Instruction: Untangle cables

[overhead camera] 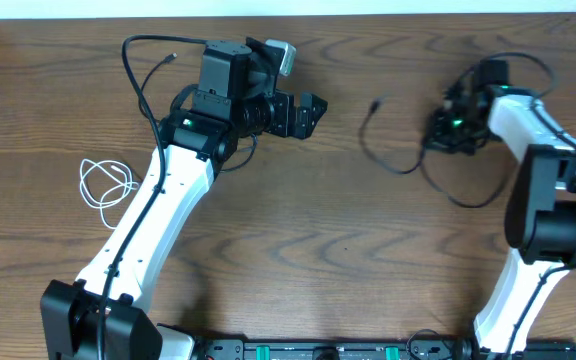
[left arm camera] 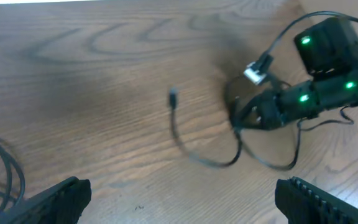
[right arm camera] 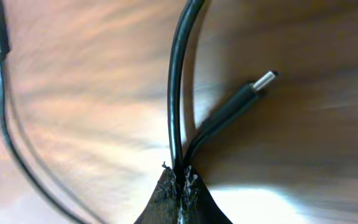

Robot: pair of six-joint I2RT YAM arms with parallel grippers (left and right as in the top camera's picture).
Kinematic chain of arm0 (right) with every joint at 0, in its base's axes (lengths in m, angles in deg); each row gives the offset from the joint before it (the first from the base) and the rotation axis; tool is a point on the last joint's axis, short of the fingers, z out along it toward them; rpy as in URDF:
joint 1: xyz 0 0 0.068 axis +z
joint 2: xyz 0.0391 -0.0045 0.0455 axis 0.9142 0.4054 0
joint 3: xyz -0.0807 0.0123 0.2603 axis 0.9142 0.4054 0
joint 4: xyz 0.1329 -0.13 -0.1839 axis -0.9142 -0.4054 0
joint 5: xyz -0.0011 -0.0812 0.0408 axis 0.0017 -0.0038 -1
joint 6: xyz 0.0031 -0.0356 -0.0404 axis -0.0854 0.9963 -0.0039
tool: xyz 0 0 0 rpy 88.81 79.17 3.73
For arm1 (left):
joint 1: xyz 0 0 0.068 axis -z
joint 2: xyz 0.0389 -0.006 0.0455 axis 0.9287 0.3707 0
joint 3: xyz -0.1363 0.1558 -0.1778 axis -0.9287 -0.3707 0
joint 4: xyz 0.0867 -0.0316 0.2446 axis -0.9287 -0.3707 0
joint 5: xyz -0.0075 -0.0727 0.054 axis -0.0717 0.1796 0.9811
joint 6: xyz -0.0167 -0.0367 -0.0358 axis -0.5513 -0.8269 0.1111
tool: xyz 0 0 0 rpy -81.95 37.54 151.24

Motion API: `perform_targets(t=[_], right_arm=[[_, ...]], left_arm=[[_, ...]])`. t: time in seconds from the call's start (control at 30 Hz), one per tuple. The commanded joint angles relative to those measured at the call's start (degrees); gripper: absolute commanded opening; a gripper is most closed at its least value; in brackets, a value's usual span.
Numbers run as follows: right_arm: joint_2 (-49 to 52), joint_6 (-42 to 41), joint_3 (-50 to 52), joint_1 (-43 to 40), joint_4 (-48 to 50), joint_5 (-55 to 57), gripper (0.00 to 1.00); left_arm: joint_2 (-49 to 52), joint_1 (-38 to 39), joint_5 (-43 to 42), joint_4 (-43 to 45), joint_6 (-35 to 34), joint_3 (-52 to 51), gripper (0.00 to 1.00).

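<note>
No text, label, brand, number or sign can be read in any of the three views.
</note>
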Motion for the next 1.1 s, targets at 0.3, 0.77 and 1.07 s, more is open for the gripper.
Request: perform_targets(t=[0.3, 0.77, 1.07], right_arm=[[4.7, 3.2, 3.1, 26.8, -5.2, -9.2, 0.01], [4.7, -6.6, 3.1, 51.0, 28.6, -15.3, 0.01], [1.4, -3.3, -1.4, 52.0, 25.9, -4.3, 0.43]], left_arm=[[-25.7, -24.5, 0.1, -14.2, -0.1, 1.1, 0.99], [-39.1, -46.5, 0.1, -31.1, -0.1, 1.0, 0.99], [-37.6, -46.5, 0.0, -34.2, -0.2, 0.9, 0.99]])
